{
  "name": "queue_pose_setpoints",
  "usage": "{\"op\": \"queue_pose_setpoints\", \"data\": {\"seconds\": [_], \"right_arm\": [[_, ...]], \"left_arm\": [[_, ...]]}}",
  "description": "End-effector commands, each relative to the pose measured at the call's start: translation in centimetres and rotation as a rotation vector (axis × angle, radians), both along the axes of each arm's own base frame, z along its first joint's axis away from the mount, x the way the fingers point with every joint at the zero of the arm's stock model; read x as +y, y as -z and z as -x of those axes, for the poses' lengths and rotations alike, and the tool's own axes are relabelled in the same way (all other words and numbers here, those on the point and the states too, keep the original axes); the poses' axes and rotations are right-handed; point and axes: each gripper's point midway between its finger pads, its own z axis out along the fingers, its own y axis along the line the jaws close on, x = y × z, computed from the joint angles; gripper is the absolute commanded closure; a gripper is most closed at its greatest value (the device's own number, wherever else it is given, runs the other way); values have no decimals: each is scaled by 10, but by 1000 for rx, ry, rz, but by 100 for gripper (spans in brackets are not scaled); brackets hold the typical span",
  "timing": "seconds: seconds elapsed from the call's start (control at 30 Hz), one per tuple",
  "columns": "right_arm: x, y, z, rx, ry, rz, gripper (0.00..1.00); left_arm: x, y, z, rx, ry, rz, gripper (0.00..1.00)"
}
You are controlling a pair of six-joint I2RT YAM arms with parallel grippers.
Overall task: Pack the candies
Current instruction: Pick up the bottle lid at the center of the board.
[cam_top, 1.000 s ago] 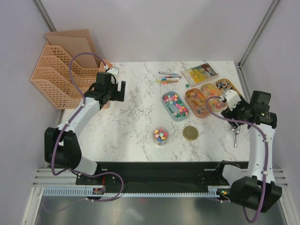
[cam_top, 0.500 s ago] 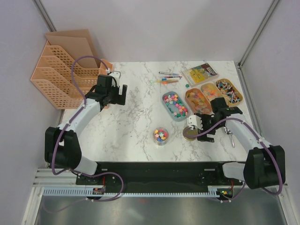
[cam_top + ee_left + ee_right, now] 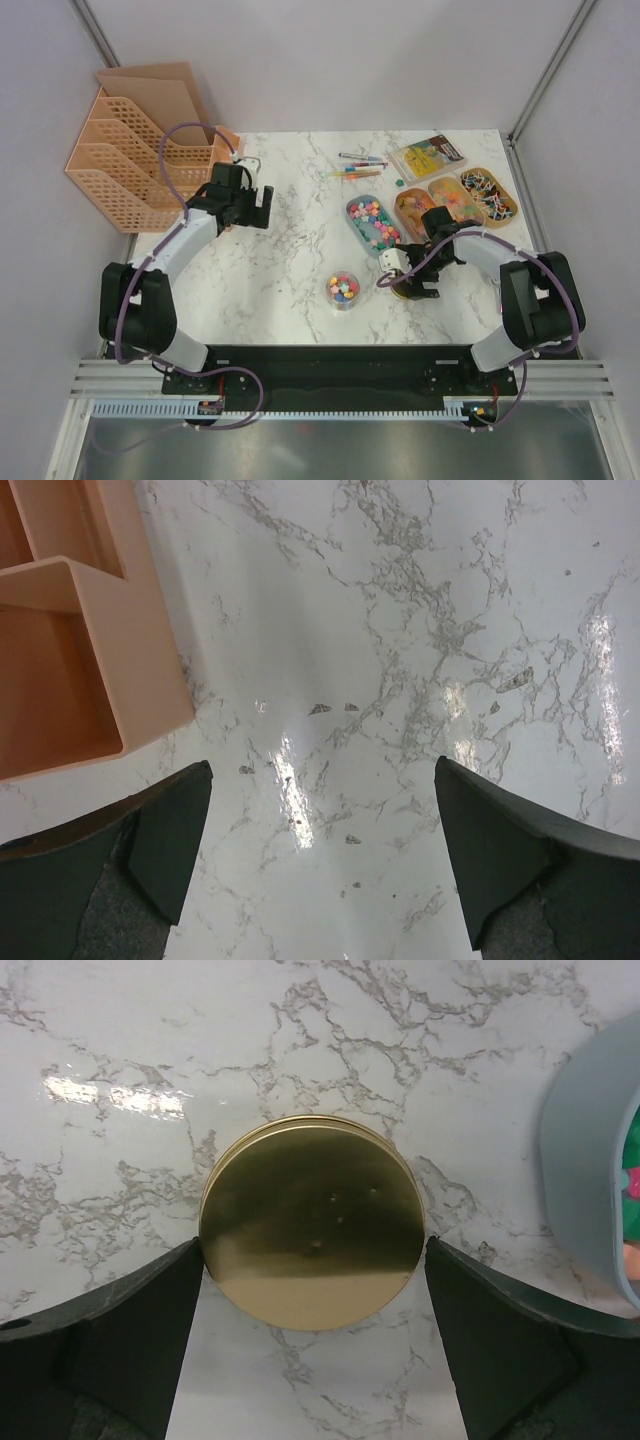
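Small bright candies (image 3: 343, 288) in pink, green, yellow and orange fill a small clear round jar (image 3: 343, 305). It stands on the white marble table (image 3: 290, 250), near the right gripper (image 3: 405, 282) but outside its jaws, on the side facing the left arm. More candies lie in a grey-blue oval tray (image 3: 580, 1160) just beyond one jaw, and in two orange oval trays (image 3: 400, 198) behind it. The right jaws are spread wide and grasp nothing. A flat round gold lid (image 3: 312, 1210) lies on the marble between them, spanning the gap; contact at its rim cannot be told. The left gripper (image 3: 322, 775), well apart from the candies, hangs with jaws released over marble, a peach plastic file rack (image 3: 90, 630) just outside one jaw
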Motion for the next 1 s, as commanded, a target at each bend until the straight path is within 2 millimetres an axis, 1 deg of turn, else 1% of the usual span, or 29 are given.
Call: {"op": "queue_pose_setpoints", "data": {"seconds": [0.0,0.17,0.27,0.4,0.5,0.57,0.6,0.63,0.67,0.77,0.8,0.83,0.87,0.9,0.93,0.97], "right_arm": [[10,-4,-10,-26,-47,-35,2],[12,-4,-8,-17,-62,-24,2],[14,-6,-8,-10,-54,-26,4],[19,-11,-7,-6,-45,-33,14],[19,-11,-2,16,-45,-17,19],[15,-13,3,36,-34,1,21],[14,-20,1,18,-29,0,22],[13,-24,6,26,-31,4,22],[14,-33,8,20,-37,-5,21],[23,-81,10,-67,-49,-57,20],[30,-92,13,-81,-63,-66,19],[37,-107,11,-117,-70,-80,18],[42,-116,11,-141,-79,-91,17],[54,-124,15,-162,-111,-103,16],[63,-133,14,-177,-113,-115,16],[77,-134,20,-173,-147,-111,16]], "left_arm": [[7,5,-3,-4,2,-38,0],[5,10,-5,9,0,-28,0],[2,10,-7,8,1,-21,0],[2,10,-9,7,-2,-15,0],[1,10,-8,5,1,-14,0],[2,7,-7,-4,0,-12,0],[2,6,-7,-7,0,-12,0],[2,5,-7,-12,1,-12,0],[2,4,-6,-16,2,-12,0],[4,5,-3,-28,-3,-14,0],[5,5,-2,-34,-4,-15,0],[7,9,0,-40,-15,-20,0],[8,10,1,-47,-20,-22,0],[11,6,3,-69,-29,-20,0],[13,13,7,-68,-56,-11,0],[13,5,10,-96,-78,15,0]]}}
